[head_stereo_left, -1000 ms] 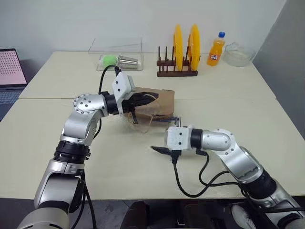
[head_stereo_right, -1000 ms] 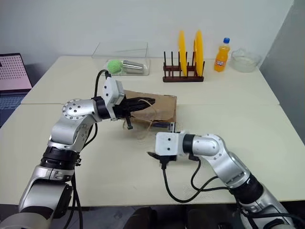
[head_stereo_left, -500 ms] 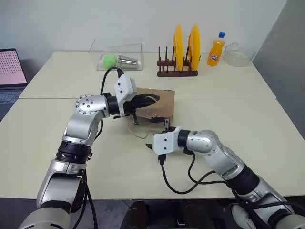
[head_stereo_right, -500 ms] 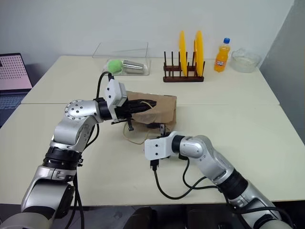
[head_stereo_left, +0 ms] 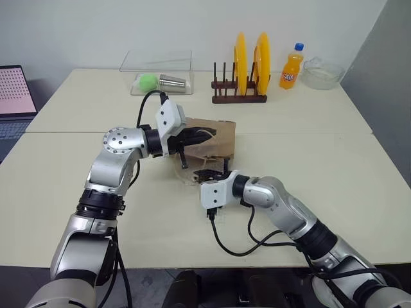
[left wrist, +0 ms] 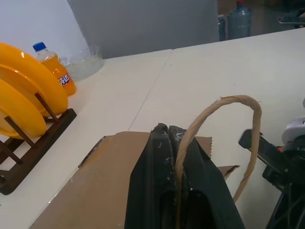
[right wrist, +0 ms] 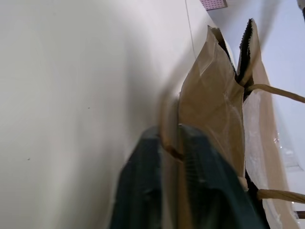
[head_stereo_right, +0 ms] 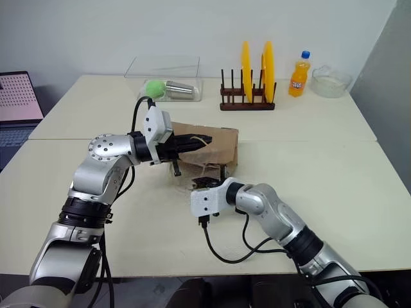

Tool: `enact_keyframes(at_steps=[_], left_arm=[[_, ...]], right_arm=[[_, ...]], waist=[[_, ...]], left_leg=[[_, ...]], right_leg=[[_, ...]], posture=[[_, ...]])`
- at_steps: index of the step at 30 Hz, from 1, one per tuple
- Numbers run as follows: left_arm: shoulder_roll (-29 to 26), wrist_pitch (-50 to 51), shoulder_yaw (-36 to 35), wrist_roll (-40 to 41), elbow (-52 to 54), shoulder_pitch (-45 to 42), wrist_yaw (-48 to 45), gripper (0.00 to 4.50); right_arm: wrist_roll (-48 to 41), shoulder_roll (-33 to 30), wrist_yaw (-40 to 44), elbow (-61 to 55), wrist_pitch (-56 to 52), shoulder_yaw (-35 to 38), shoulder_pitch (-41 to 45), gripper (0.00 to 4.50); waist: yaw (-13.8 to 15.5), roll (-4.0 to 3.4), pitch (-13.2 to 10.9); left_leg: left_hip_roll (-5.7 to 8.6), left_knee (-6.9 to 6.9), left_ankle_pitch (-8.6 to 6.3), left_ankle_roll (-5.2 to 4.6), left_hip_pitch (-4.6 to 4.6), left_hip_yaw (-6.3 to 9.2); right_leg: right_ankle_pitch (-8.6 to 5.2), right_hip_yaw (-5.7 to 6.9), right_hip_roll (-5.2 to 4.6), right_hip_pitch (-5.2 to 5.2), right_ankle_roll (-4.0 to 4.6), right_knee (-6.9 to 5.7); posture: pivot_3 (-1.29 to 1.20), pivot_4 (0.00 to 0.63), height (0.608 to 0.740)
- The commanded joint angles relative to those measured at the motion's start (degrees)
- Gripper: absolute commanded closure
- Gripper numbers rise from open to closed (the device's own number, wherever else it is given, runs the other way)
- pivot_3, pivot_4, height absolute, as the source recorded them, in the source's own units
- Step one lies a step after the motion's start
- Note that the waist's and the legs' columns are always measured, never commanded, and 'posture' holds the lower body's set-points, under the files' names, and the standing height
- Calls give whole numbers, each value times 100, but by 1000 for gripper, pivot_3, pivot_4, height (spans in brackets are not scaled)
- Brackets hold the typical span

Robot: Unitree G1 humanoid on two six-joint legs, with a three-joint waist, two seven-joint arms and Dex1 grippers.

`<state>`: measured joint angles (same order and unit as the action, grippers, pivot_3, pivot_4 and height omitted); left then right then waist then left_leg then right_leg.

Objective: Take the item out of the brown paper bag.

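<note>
The brown paper bag (head_stereo_left: pixel 210 138) lies on its side near the middle of the worktop (head_stereo_left: pixel 359 160), its mouth facing the robot. The left claw (left wrist: pixel 172 136) is clamped shut on one twisted-paper handle (left wrist: pixel 240 102), holding that edge of the bag's mouth up off the worktop. The right claw (right wrist: pixel 167 143) sits low at the bag's mouth, its fingers (right wrist: pixel 143 181) closed on the other handle, which runs between them just above the worktop. The item cannot be made out inside the dark opening. Farther back stand a wooden rack (head_stereo_left: pixel 239 97) with two yellow plates (head_stereo_left: pixel 250 61), an orange soda bottle (head_stereo_left: pixel 291 67), a glass bowl (head_stereo_left: pixel 322 72), and a clear box (head_stereo_left: pixel 157 67) holding a green ball (head_stereo_left: pixel 148 81) and metal cup (head_stereo_left: pixel 172 83).
</note>
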<state>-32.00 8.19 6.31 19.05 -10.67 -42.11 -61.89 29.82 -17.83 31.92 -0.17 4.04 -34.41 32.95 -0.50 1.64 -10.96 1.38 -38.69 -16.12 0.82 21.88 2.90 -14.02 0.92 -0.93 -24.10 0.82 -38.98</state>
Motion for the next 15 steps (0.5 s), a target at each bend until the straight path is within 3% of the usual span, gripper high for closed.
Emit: enact_keyframes(at_steps=[1, 15], left_arm=[[8, 30, -167, 47, 268, -168, 18, 4500], [180, 940, -382, 197, 192, -964, 351, 4500]], right_arm=[[16, 60, -147, -36, 138, 165, 52, 4491], [-168, -515, 780, -62, 795, -94, -313, 4491]], waist=[[-1, 0, 0], [-2, 1, 0]], left_leg=[[0, 0, 0, 0, 0, 0], [0, -3, -1, -1, 2, 0]], right_leg=[[0, 0, 0, 0, 0, 0], [0, 1, 0, 1, -2, 1]], posture=[[0, 150, 740], [0, 150, 740]])
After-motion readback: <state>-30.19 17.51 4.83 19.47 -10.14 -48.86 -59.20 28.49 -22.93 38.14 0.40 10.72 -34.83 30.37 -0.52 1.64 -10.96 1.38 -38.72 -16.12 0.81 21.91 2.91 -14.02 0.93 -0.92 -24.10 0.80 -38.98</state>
